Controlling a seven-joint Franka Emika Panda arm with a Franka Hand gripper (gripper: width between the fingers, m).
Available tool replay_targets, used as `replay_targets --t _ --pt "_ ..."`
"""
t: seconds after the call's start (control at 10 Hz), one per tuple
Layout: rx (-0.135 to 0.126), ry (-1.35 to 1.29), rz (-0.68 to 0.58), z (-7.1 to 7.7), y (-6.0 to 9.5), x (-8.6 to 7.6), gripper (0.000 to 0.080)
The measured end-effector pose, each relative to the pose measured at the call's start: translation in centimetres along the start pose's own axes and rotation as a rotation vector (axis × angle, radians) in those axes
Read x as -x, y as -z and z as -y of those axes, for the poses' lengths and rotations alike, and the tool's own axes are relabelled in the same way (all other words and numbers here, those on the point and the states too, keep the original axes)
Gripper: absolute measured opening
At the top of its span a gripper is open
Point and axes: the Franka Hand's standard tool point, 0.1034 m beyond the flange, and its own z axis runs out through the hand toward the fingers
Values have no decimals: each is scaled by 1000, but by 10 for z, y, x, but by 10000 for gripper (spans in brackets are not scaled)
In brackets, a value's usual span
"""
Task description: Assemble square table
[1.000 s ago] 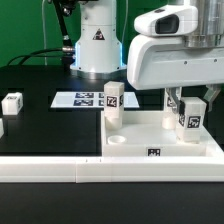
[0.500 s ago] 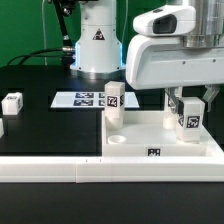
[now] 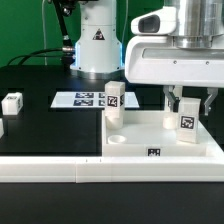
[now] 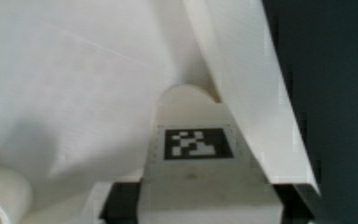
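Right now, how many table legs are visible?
4: two standing legs at the tabletop's far corners; held leg in the pincer; loose leg, exterior view's left.

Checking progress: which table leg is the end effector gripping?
The leg at the tabletop's corner on the exterior view's right; the others stand untouched.

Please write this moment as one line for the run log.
tool: shut on held leg | held leg: upright at tabletop corner | second leg: upright at another corner
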Motion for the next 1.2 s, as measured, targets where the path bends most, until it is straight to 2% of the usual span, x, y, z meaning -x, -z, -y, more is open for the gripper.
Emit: replay_targets --t 0.7,1.0,1.1,1.2 --pt "-9 -590 19 1 -1 3 290" --pt "-10 -563 19 1 -1 3 291" --pt "-10 -530 20 1 -1 3 490" --pt "-5 -492 24 1 -1 3 604"
